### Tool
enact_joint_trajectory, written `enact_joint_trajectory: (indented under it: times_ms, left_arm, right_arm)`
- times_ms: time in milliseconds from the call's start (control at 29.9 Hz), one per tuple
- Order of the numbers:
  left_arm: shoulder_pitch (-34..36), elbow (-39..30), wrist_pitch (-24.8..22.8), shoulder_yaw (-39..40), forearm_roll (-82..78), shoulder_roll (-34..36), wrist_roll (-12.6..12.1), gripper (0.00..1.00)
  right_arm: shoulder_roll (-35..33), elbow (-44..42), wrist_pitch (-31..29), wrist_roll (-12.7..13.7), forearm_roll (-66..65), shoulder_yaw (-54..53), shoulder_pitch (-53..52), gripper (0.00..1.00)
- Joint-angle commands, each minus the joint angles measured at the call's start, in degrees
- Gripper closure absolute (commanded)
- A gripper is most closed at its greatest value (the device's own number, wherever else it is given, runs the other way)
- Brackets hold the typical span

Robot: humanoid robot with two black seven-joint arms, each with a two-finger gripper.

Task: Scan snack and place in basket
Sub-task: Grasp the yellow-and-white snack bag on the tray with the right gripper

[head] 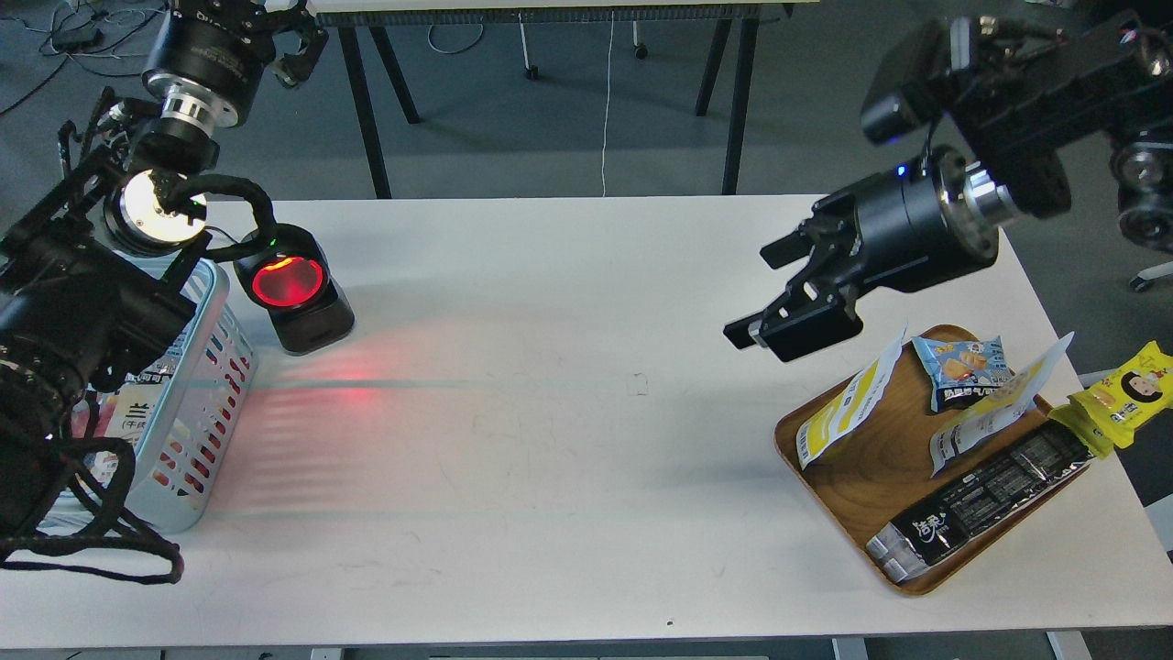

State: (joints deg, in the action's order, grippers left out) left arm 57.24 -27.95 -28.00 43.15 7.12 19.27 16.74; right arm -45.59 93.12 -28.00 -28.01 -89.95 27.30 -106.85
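A white snack pouch [848, 408] with a yellow panel stands on the left part of the oval wooden tray [871, 486] at the right. A second similar white pouch [994, 408] leans further right on the tray. My right gripper [756, 293] hangs above the table, just up and left of the first pouch, open and empty. The pale blue slotted basket [197, 385] stands at the far left with packets inside, partly hidden by my left arm. My left gripper [289, 41] is at the top left edge, dark and cut off.
A black scanner [293, 289] with a red glowing window stands right of the basket and casts red light on the table. The tray also holds a small blue packet [962, 367] and a long black packet [981, 504]. A yellow packet [1123, 394] lies at the table's right edge.
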Motion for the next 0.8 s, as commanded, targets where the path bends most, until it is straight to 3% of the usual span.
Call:
enact_joint_trajectory:
  times_ms: [0,234,501,768]
  left_arm:
    - [-0.3,0.1,0.0,0.0,0.0,0.0,0.0,0.01]
    - [-0.6,0.2,0.0,0.0,-0.1,0.3,0.0,0.01]
    - [-0.8,0.2,0.0,-0.1,-0.3,0.3,0.0,0.01]
    - [-0.8,0.2,0.0,-0.8,-0.4,0.1,0.0,0.01]
  right_arm:
    - [-0.1,1.5,0.0,0.0,-9.3,4.2,0.4,0.04]
    - [-1.2,1.5,4.6,0.0,-22.0,10.1,1.7,0.05]
    - [-4.5,1.5,6.2,0.0,-25.6,10.8,6.0,0.06]
    - [-2.8,-4.0,6.6,0.0,-26.2,10.1,8.1,0.10]
